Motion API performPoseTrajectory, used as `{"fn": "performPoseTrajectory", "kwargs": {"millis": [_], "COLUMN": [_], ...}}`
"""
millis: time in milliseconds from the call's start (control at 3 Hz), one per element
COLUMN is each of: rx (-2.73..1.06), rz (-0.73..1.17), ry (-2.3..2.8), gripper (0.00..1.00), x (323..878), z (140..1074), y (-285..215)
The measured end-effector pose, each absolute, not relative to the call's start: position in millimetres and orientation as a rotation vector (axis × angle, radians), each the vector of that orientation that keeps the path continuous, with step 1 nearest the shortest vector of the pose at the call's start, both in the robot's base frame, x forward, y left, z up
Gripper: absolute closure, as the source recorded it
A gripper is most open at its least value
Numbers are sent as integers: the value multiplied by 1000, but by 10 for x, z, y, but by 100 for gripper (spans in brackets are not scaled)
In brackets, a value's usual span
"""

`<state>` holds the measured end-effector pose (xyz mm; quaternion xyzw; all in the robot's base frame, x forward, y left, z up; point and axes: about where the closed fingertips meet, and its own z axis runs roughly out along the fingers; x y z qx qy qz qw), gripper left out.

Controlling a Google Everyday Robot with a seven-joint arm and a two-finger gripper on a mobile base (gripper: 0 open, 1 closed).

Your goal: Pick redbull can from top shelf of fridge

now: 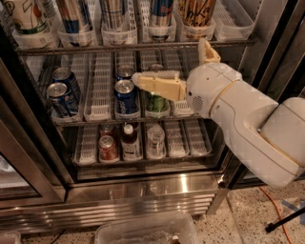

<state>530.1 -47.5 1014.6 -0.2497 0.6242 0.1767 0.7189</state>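
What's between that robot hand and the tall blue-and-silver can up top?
Camera view: the gripper hangs below the redbull can; between them lie only the front rail of the top shelf and the can's clear tray.

The arm [248, 126] was white, built of fat rounded segments, with a small dotted grille [196, 102]; its pale yellow gripper [139, 80] hung before the middle rack [95, 120].

Setting, as I log it: a commercial drinks point, shop or canteen; I cannot tell which. Evidence: display fridge [33, 147] with stainless base panel [143, 188], wire racks, cans and bottles filed in plastic lane trays [97, 90], speckled hard floor [243, 221]. My gripper [143, 80] sits at the middle rack [95, 121].
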Motion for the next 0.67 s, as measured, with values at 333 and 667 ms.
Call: {"fn": "performPoseTrajectory", "kwargs": {"millis": [333,667], "rx": [-562,-564], "rz": [386,419], "ry": [1377,1373], "gripper": [0,0], "x": [5322,5354], "z": [10197,10219], "y": [-473,-495]}}
